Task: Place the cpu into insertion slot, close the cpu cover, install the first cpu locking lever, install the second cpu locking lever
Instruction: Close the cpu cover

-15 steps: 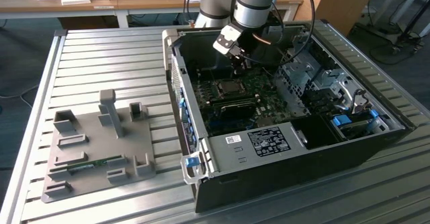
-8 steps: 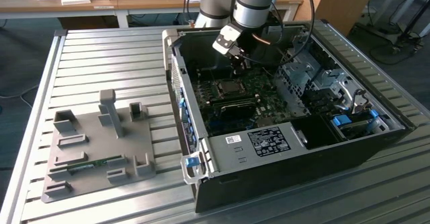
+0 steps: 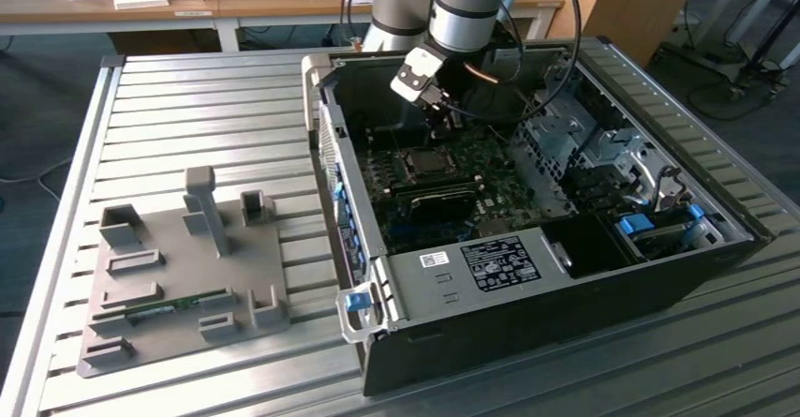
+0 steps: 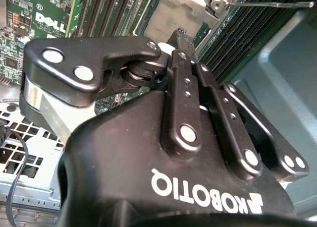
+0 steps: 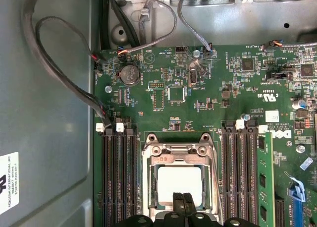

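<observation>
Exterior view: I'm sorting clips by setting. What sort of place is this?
Probably a robotics lab or workshop bench: an open computer case lies on a slatted metal table, a grey fixture plate sits beside it, and wooden desks stand behind.

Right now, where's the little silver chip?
In the first wrist view the cpu sits on the green board, framed by the cpu cover, between the memory slots, at the hand.

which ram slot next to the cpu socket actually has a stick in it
The outermost slot on the blue connector's side: a green memory module stands in it. The other slots flanking the cpu socket are bare black channels.
</observation>
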Tool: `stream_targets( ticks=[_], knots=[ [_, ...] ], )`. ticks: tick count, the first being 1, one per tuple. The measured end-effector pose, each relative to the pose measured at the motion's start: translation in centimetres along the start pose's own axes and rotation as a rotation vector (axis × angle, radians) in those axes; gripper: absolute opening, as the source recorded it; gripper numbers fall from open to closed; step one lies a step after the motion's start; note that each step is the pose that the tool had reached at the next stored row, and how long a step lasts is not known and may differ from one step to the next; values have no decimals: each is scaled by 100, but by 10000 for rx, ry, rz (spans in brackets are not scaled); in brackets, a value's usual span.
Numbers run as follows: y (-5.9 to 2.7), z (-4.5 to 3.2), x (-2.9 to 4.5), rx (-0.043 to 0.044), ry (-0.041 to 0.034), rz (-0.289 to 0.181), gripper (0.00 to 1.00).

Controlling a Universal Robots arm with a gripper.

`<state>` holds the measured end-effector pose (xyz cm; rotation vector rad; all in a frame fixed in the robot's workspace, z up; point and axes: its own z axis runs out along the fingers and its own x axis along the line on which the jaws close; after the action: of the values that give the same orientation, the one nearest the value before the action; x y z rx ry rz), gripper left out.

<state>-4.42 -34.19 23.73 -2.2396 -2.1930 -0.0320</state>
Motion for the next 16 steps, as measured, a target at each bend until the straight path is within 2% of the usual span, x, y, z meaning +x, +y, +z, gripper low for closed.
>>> stream_targets(
  ticks=[8,16],
  knots=[
    [-1,0,0,1,0,-29,11],
    [-1,0,0,8,3,-397,11]
  ],
)
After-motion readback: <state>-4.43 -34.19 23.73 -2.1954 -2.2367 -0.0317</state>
